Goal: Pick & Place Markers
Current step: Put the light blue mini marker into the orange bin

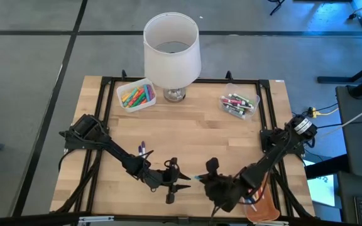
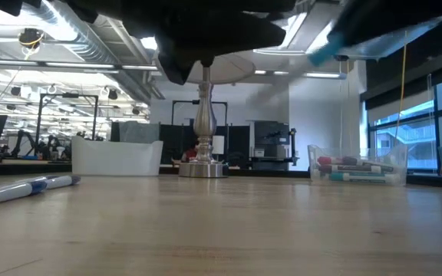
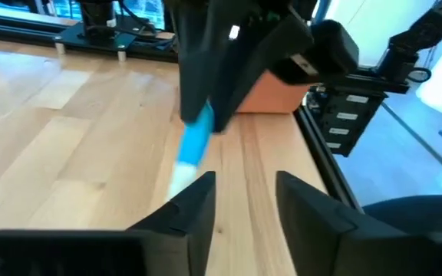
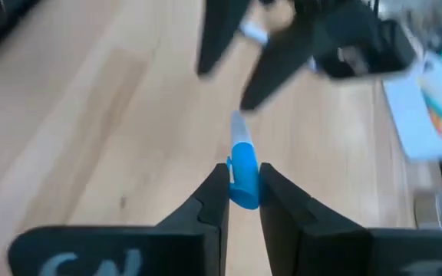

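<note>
- Two pincers meet near the worktop's front edge in the high view: left pincer (image 1: 180, 186), right pincer (image 1: 207, 179).
- Left wrist view: left pincer's fingers (image 3: 194, 207) apart, blue marker (image 3: 192, 149) just beyond.
- Right wrist view: right pincer (image 4: 243, 184) clamped on the blue marker (image 4: 243, 175), long axis pointing toward the left pincer.

**Where things sit on the surface**

A lamp (image 1: 171, 53) stands at the far edge of the surface (image 1: 187, 135). A bin of markers (image 1: 136, 94) lies to its left, another bin (image 1: 239, 103) to its right. Two loose markers lie nearer, left of centre. At the near edge, the left claw (image 1: 180, 186) faces the right claw (image 1: 201, 179).
</note>
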